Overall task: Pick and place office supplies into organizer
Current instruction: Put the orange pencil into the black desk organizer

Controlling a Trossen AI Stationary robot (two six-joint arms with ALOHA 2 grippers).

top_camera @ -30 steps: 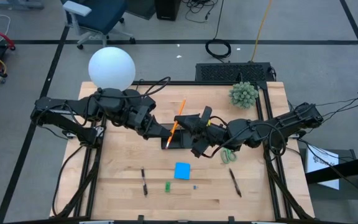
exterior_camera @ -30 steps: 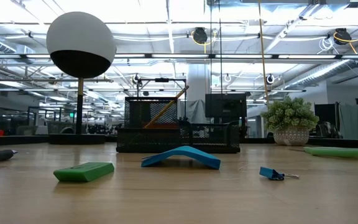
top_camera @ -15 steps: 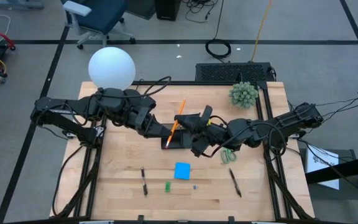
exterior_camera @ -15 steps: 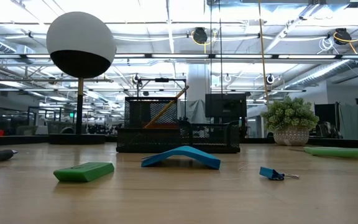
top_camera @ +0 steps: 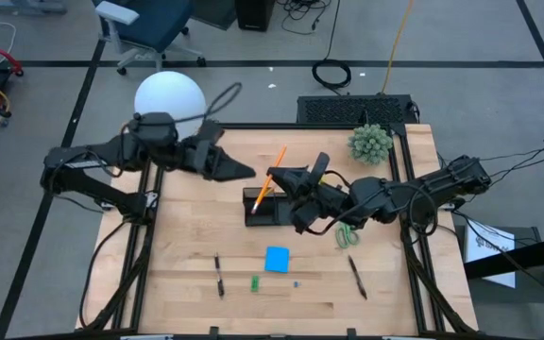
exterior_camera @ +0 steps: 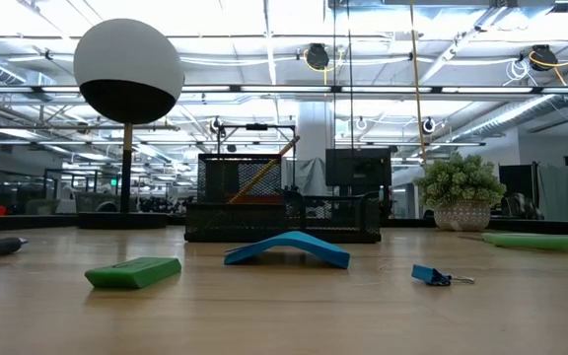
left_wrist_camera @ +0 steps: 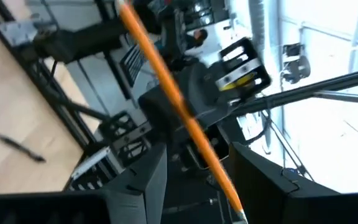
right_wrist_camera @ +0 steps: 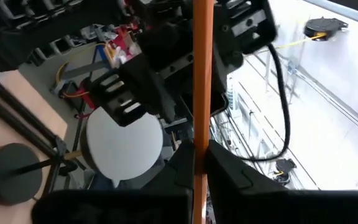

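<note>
My right gripper (top_camera: 280,181) (right_wrist_camera: 199,163) is shut on an orange pencil (top_camera: 270,177) (right_wrist_camera: 202,68), high above the organizer (top_camera: 270,210) (exterior_camera: 284,212). My left gripper (top_camera: 244,171) (left_wrist_camera: 194,186) stands open to the pencil's left, clear of it; the left wrist view shows the pencil (left_wrist_camera: 166,81) beyond its fingers. In the low view another pencil (exterior_camera: 264,171) leans in the organizer's tall mesh compartment. On the table lie a blue note pad (top_camera: 277,258), a green piece (top_camera: 254,282), two black pens (top_camera: 218,276) (top_camera: 357,277) and green scissors (top_camera: 348,234). My right gripper pinches the pencil's shaft (right_wrist_camera: 201,142), about its middle, between its two fingers. The fingers come level from the table's right and lie across the pencil. The pencil is lifted clear, slanting, with both ends free.
A white globe lamp (top_camera: 169,102) stands at the far left and a fuzzy green plant (top_camera: 370,144) at the far right. A small blue clip (top_camera: 297,283) lies near the green piece. Black frame rails (top_camera: 135,255) run along both table sides.
My left gripper has opened, let go of the pencil and drawn back toward the table's far edge, rolling a little. The pencil stays in my right gripper, which has kept its place.
</note>
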